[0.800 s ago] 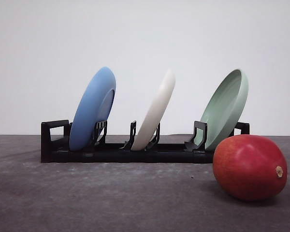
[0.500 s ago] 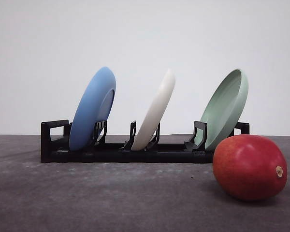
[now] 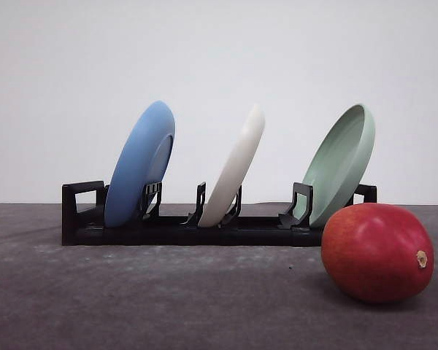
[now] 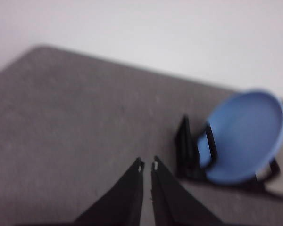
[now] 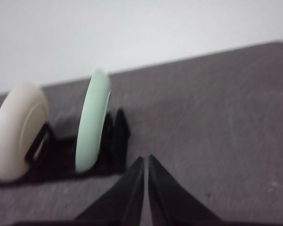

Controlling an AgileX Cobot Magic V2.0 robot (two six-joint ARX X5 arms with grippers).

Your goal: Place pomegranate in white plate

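We find no brand, label or legible writing on any item.

The left gripper (image 4: 146, 165) is clenched: its two black fingers meet at the tips with only a hairline gap, they hold nothing, and they sit above bare bench surface. The right gripper (image 5: 145, 160) is likewise clenched and holds nothing, its tips pressed together above the dark grey bench (image 3: 168, 299).

We see the pomegranate (image 3: 377, 252) resting on the bench near its right edge, in front of the black rack (image 3: 190, 227), stem nub turned to the right. The white plate (image 3: 235, 168) stands tilted on edge in the middle slot of the rack, between the blue plate (image 3: 139, 164) and the pale green plate (image 3: 341, 163). The fruit overlaps the green plate's lower rim in the front view; whether they touch cannot be told.
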